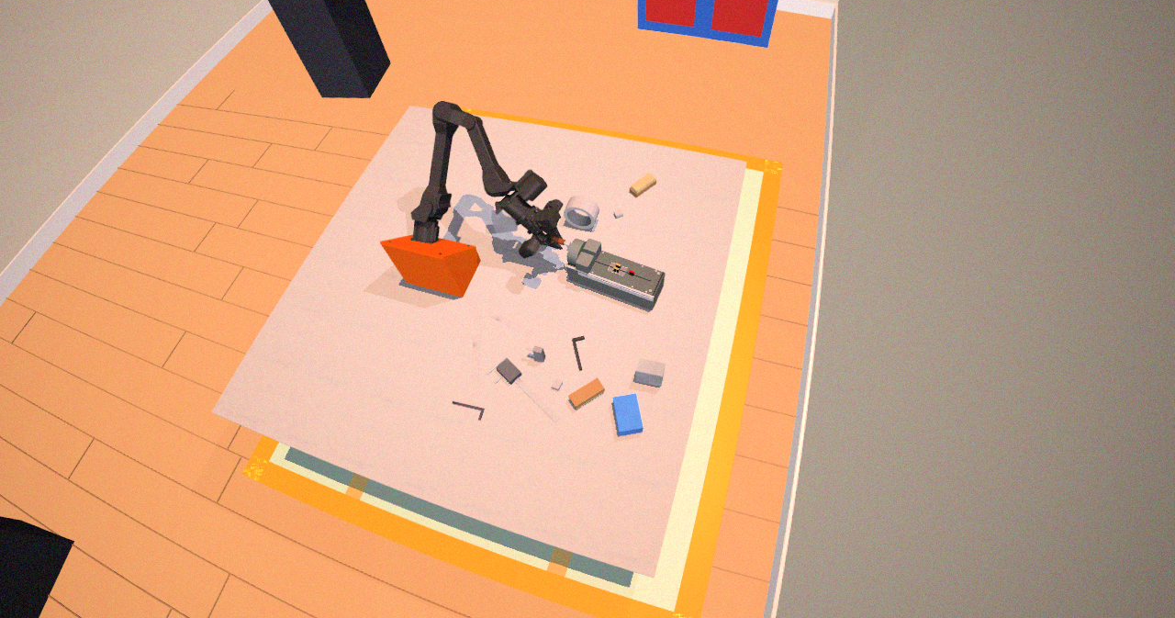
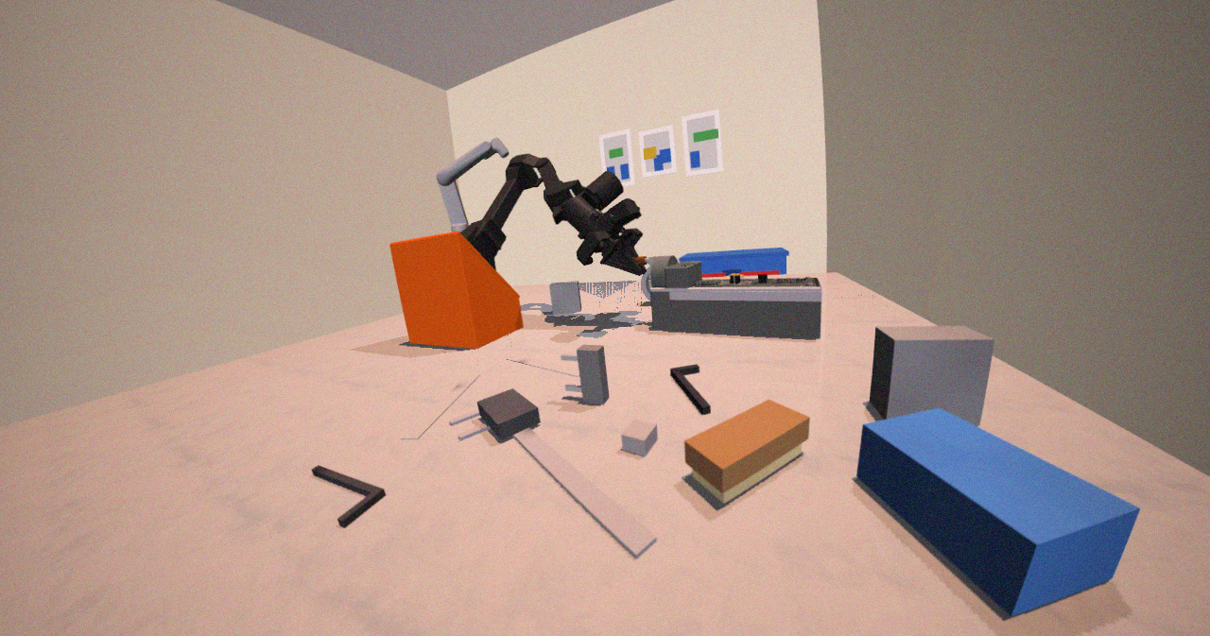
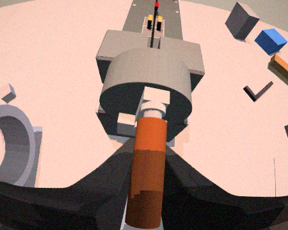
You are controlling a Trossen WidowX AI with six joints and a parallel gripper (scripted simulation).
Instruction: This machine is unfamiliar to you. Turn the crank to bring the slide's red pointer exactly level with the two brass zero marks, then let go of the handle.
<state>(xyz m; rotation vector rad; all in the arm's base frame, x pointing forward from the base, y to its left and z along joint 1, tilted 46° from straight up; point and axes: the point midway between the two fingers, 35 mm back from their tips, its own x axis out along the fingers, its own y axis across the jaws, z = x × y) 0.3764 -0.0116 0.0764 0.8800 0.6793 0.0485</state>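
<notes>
The dark grey slide machine (image 1: 611, 287) (image 2: 735, 315) has a round grey housing (image 3: 147, 65) at its near end. My gripper (image 1: 560, 241) (image 2: 640, 266) (image 3: 144, 145) is shut on the orange crank handle (image 3: 150, 134), which points back towards the wrist from a white crank arm (image 3: 156, 94) in front of the housing. The red pointer (image 3: 156, 4) (image 1: 631, 272) stands on the slot beyond the two brass zero marks, farther from the crank. The left brass mark (image 3: 150, 17) and the right brass mark (image 3: 159, 19) stand on either side of the slot.
A grey ring (image 1: 580, 213) (image 3: 30, 144) stands beside the machine. A tan block (image 1: 642, 185) lies behind it. A black angled bar (image 2: 692, 388), an orange block (image 2: 744, 446), a blue block (image 2: 990, 497) and a grey block (image 2: 935, 374) lie on the exterior view side.
</notes>
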